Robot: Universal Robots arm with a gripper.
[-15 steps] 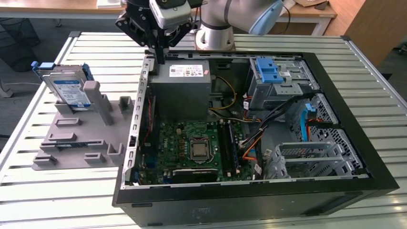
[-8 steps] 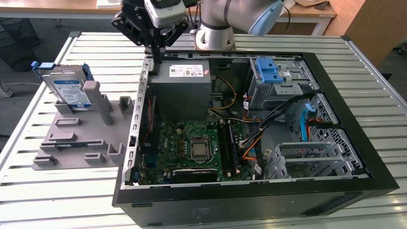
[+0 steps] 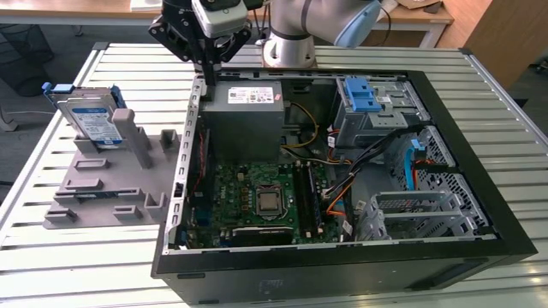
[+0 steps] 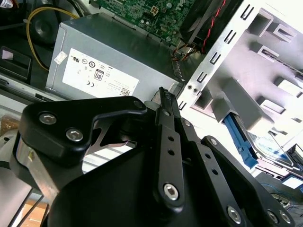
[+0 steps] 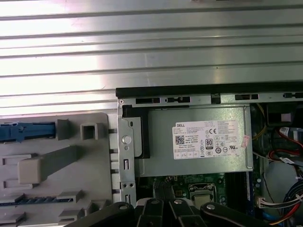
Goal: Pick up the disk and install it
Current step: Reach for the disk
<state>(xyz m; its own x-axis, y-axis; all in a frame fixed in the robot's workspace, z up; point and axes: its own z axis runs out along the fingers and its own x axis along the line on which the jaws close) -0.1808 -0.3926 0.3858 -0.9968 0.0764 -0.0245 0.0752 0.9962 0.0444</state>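
1. My jaws were clenched, empty, above the edge of the open computer case (image 3: 342, 282).
2. The disk (image 3: 92, 122) stood upright in a grey holder (image 3: 102, 192) on the counter (image 3: 77, 269), well apart from my jaws.

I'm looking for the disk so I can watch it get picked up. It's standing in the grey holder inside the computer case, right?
Not quite. The disk does stand in the grey holder, but that holder sits on the table beside the computer case, on the exterior view's left, not inside it. The exterior view shows this.
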